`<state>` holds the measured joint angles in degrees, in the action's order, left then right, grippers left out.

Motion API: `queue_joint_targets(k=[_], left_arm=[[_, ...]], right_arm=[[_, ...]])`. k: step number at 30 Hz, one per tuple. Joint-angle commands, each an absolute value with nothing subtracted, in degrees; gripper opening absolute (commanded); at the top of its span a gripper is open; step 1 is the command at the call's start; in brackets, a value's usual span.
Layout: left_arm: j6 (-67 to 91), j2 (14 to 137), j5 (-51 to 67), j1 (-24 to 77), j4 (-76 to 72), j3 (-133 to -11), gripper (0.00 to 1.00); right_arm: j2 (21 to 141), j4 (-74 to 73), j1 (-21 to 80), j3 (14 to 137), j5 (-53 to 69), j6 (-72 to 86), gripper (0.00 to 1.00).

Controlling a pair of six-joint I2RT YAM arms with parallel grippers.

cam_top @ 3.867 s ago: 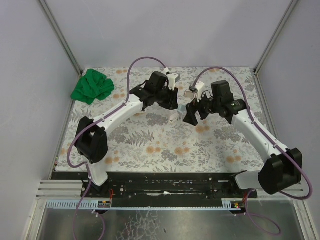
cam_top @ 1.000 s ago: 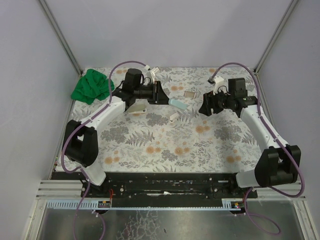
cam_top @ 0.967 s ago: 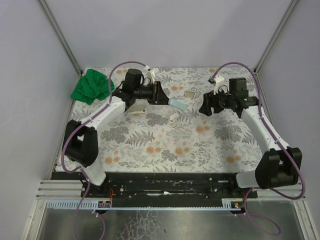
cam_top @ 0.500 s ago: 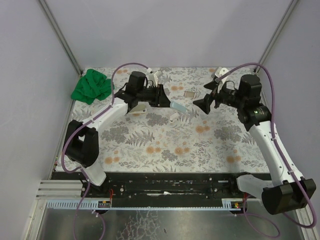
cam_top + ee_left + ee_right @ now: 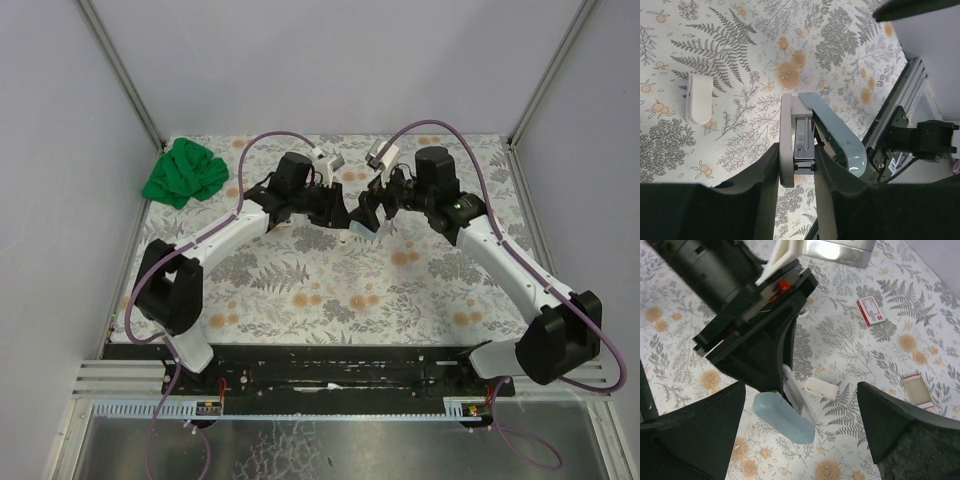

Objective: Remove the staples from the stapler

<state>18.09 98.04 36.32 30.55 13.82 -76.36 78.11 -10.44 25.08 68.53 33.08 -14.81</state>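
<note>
The stapler (image 5: 836,134) is clamped in the left gripper (image 5: 797,159), its blue lid raised. The right gripper (image 5: 801,390) is spread wide at its 3 o'clock. Staples cannot be made out.

green cloth (image 5: 185,172): crumpled, upper left of top view, on floral table (image 5: 300,300) | red-and-white box (image 5: 871,311): flat, upper right of right wrist view | small open tray (image 5: 916,390): right edge, same view | small white oblong piece (image 5: 700,97): left of left wrist view
</note>
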Motion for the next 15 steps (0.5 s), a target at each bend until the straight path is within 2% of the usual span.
queue_joint_targets(k=[1,15], left_arm=[[15.03,98.57,31.11,31.82,14.9,-79.86,0.03],[13.58,99.37,28.94,32.96,16.24,-81.8,0.03]], right_arm=[[79.57,-9.34,25.87,71.95,26.63,-10.9,0.99],[82.77,-10.85,27.27,68.64,19.72,-12.0,1.0]])
